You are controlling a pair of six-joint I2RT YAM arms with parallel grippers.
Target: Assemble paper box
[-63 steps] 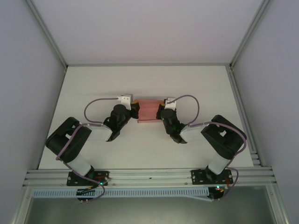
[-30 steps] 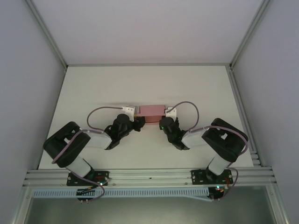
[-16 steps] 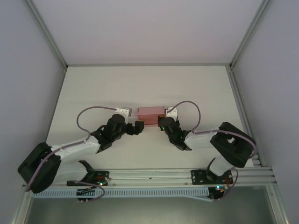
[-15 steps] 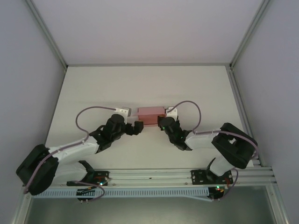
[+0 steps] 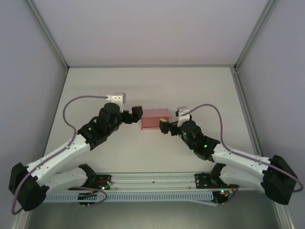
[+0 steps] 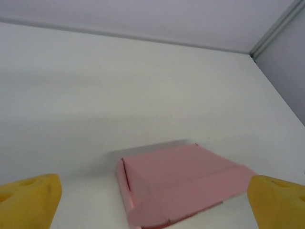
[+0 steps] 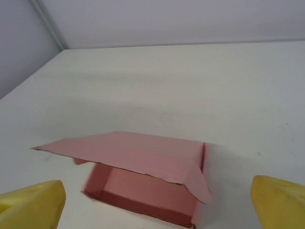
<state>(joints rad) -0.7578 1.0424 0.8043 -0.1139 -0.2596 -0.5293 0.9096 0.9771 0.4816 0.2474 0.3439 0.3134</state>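
Pink box lies between left end effector and right end effector, both spread.

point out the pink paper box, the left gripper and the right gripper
pink card paper box (image 5: 155, 119), top view, its top panel
left gripper (image 5: 135, 115), top view, between its yellow-tipped fingers
right gripper (image 5: 166, 125), top view, between its yellow-tipped fingers

No text, label, brand, number or sign can be read anywhere.
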